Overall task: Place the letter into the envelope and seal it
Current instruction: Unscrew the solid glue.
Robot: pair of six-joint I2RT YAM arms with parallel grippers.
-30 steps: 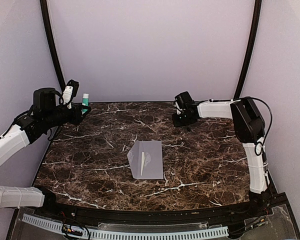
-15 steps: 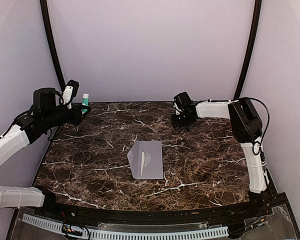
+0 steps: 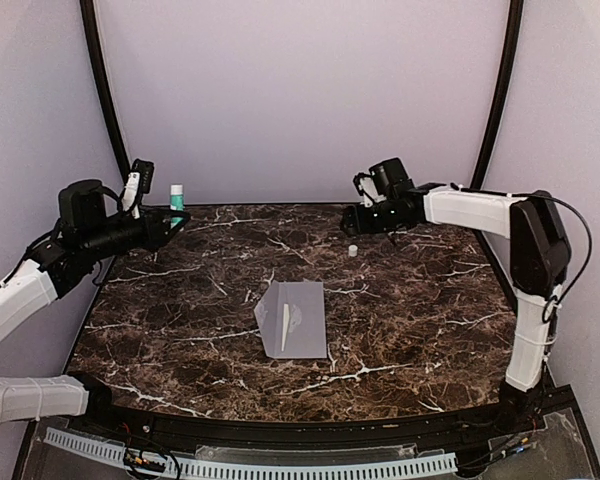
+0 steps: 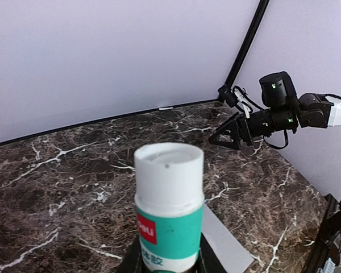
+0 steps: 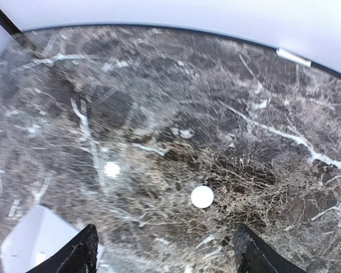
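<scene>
Currently the left end effector (image 3: 171, 222) grips a glue stick (image 4: 169, 199) while the right end effector (image 5: 166, 255) stands wide.

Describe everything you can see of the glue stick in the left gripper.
The glue stick is a small cylinder, plastic by its look, with a white top section and a teal label bearing a red patch with white lettering. It stands upright, gripped low on its body between the fingers of the left gripper, held clear of the table near its far-left corner. Nothing else touches it. Whether the white top is a cap cannot be told.
</scene>
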